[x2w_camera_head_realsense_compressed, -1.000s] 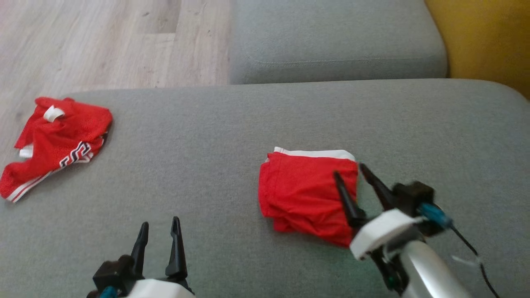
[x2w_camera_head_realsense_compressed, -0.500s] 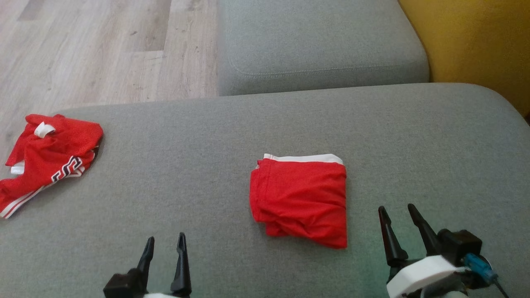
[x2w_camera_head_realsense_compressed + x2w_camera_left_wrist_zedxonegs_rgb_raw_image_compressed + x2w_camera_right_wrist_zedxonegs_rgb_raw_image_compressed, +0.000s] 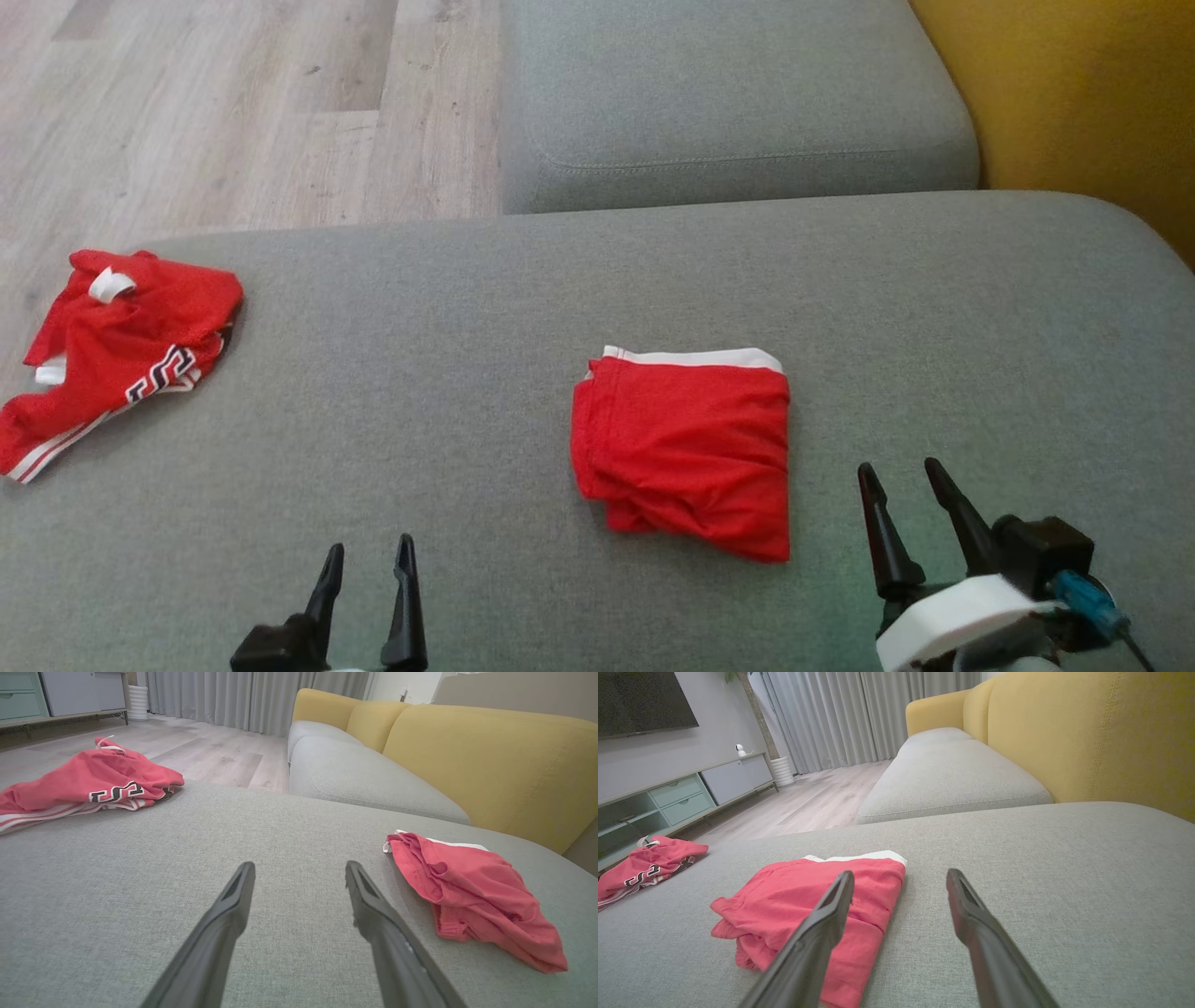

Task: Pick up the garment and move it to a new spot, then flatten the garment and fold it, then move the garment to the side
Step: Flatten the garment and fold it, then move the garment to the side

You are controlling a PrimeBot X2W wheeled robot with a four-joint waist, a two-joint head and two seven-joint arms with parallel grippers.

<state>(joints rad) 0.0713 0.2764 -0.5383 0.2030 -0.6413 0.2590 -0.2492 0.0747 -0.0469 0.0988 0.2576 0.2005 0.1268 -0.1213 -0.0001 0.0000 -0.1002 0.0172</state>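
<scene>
Lying left of the right fingers (image 3: 882,539), untouched, folded garment (image 3: 686,448)

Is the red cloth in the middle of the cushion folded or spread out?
Folded: the red garment lies as a compact layered rectangle, white band along its far edge, stacked edges showing on its left.

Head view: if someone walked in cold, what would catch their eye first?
First, the folded red garment with a white band along its far edge, lying mid-cushion on the grey sofa seat. Next, a crumpled red garment with black-and-white trim at the seat's left edge. The left gripper and right gripper hover open and empty at the near edge.
</scene>
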